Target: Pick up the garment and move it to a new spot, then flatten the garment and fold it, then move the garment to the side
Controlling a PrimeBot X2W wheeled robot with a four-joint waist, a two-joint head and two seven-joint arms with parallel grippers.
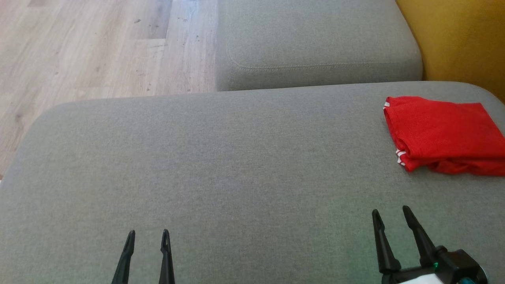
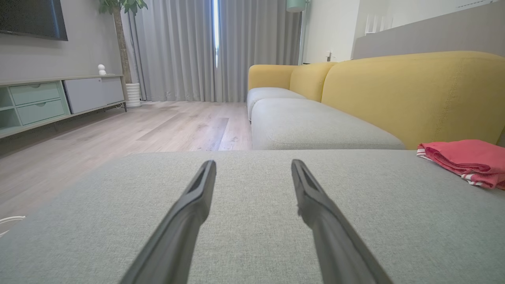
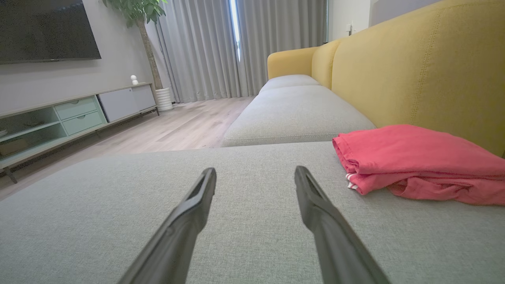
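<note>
while the left claw (image 1: pixel 148 232) and the right claw (image 1: pixel 390 210) both stand released, fingers spread with nothing between them, the red garment (image 1: pixel 444 134) lies folded into a rough rectangle at the far right of the big grey seat cushion (image 1: pixel 236 157). its right side runs off the edge of the head view. a bit of white striped trim peeks out at its left corners, and its near edge is a little rumpled, with a lower layer bulging out. the garment sits just in front of the yellow backrest (image 1: pixel 461 39); whether it touches it, i cannot tell. the right claw is near the garment but apart from it, pointing past its left side. the left claw is well apart, over bare cushion. beyond lie a second grey cushion (image 1: pixel 315 39) and a pale wood floor (image 1: pixel 98 47).
</note>
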